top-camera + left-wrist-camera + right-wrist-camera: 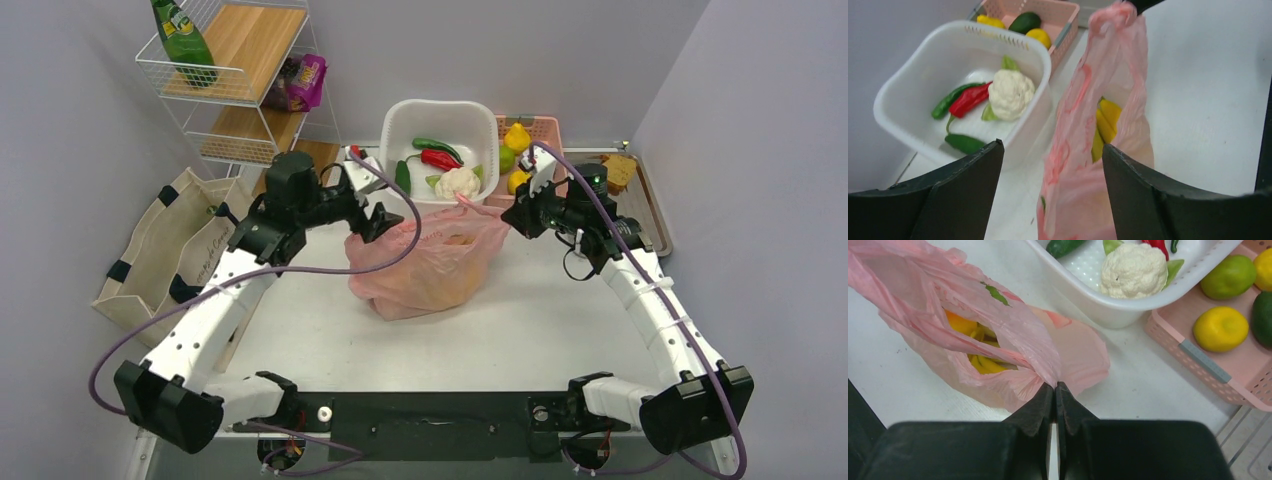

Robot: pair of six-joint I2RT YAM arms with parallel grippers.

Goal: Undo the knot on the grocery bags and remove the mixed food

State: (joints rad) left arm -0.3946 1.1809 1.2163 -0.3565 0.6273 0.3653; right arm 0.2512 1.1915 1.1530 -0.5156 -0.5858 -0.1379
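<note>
The thin pink plastic bag (430, 265) lies in the middle of the table, its mouth pulled open; I see no tied knot. Yellow bananas (973, 327) show inside it, and also in the left wrist view (1108, 120). My right gripper (1054, 386) is shut on a pinched edge of the bag (1013, 330), at the bag's right end in the top view (515, 215). My left gripper (1052, 145) is open, its fingers on either side of the bag's left end (385, 222), not touching it. The beige canvas tote (165, 255) stands at the left off the table. A green bottle (183, 40) stands on the wire shelf.
A white basket (440, 105) with a cauliflower (458, 182) and red pepper stands just behind the bag. A pink basket (545, 125) of yellow and green fruit is to its right. A purple snack packet (303, 82) sits on the shelf. A tray (650, 215) lies far right.
</note>
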